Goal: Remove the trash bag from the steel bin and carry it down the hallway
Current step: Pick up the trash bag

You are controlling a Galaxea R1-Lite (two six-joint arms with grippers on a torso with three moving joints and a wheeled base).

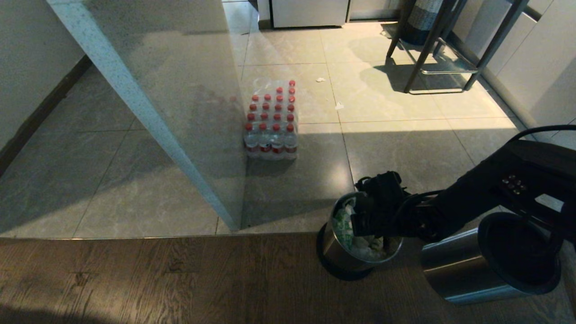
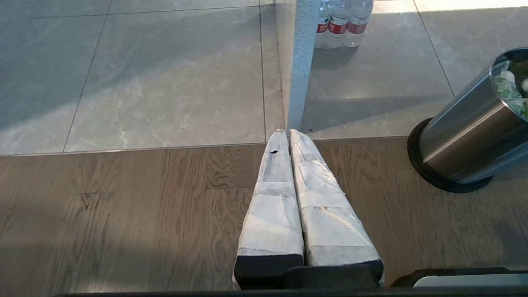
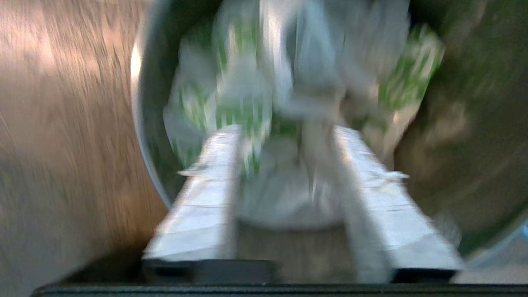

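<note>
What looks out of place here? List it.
Small white scraps litter the tiles past the pack of water bottles.

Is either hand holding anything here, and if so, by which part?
Nothing is held. The right hand is open above the trash bag in the steel bin; the left hand is shut on nothing.
</note>
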